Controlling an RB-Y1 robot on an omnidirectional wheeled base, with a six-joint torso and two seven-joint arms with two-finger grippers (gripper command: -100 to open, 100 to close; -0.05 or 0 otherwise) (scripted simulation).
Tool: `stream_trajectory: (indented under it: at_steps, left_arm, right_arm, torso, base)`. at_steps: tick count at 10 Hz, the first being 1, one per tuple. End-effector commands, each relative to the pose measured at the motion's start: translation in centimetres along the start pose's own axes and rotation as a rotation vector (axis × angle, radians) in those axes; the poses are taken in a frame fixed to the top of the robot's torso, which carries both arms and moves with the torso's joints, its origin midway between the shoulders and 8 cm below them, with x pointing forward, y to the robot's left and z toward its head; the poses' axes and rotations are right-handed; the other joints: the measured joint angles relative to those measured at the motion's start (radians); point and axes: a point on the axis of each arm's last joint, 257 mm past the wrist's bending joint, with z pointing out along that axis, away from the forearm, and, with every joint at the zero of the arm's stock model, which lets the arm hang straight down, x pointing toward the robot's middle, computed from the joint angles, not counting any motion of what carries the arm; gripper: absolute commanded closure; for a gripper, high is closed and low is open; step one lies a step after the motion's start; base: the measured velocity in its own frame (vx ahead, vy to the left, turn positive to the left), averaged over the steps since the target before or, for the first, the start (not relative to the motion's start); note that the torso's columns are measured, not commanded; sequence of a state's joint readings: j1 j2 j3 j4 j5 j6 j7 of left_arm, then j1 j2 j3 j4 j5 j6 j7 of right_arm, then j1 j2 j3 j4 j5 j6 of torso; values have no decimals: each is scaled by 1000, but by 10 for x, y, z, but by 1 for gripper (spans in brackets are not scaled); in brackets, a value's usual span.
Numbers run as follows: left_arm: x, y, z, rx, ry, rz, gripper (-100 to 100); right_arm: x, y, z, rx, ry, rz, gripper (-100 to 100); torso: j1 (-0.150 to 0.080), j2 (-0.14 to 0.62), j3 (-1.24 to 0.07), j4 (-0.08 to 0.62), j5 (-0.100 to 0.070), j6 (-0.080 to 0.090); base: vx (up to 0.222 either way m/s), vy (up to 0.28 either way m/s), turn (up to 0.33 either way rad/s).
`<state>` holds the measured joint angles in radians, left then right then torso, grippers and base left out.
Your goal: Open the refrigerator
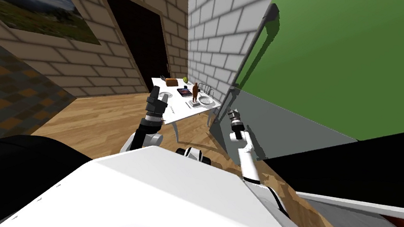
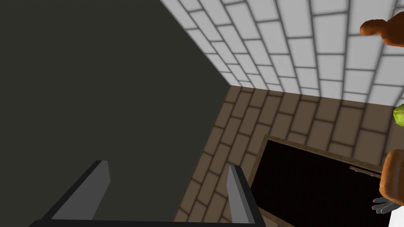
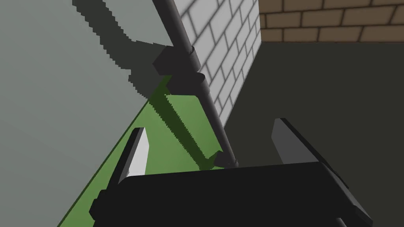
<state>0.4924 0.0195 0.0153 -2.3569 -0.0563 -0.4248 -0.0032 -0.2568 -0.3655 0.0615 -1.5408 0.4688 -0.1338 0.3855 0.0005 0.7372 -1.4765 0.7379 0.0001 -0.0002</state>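
The refrigerator stands to my right, with a green door [image 1: 359, 58] above a grey door [image 1: 270, 126]. A dark bar handle [image 1: 253, 46] runs along the doors' left edge. My right gripper [image 1: 233, 113] is still short of that edge, in front of the doors. In the right wrist view the right gripper [image 3: 213, 146] is open, and the green door's handle bar [image 3: 205, 114] is beyond its fingers, untouched by either. My left gripper [image 1: 154, 96] is raised ahead of my chest, away from the refrigerator. In its wrist view the left gripper [image 2: 165, 185] is open and holds nothing.
A white table [image 1: 172, 115] with plates, a brown figure and other small items stands just past the refrigerator, against the white brick wall. A dark doorway [image 1: 136, 42] lies behind it. Below the green door at the right is a black area [image 1: 384, 155]. Wood floor lies to the left.
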Motion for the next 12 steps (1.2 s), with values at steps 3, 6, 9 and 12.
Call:
stream_trajectory:
  at_steps: [3, 6, 9, 12]
  left_arm:
    - [0, 0, 0, 0, 0, 0, 0]
    - [0, 0, 0, 0, 0, 0, 0]
    - [0, 0, 0, 0, 0, 0, 0]
    - [0, 0, 0, 0, 0, 0, 0]
  right_arm:
    - [1, -30, 28, 58, 51, -208, -100]
    - [7, -51, 37, 95, 86, -288, -100]
    - [6, -68, 46, 126, 111, -368, -100]
    - [-5, -98, 64, 183, 149, -522, -100]
  torso:
    - [-1, 2, 1, 0, 0, 0]
    - [-1, 1, 0, 0, 0, 0]
    - [0, 1, 0, 0, 0, 0]
    - [3, 0, 0, 0, 1, 0]
  base:
    - [18, 84, 31]
    - [17, 49, 24]
    - [9, 41, 28]
    - [21, 100, 49]
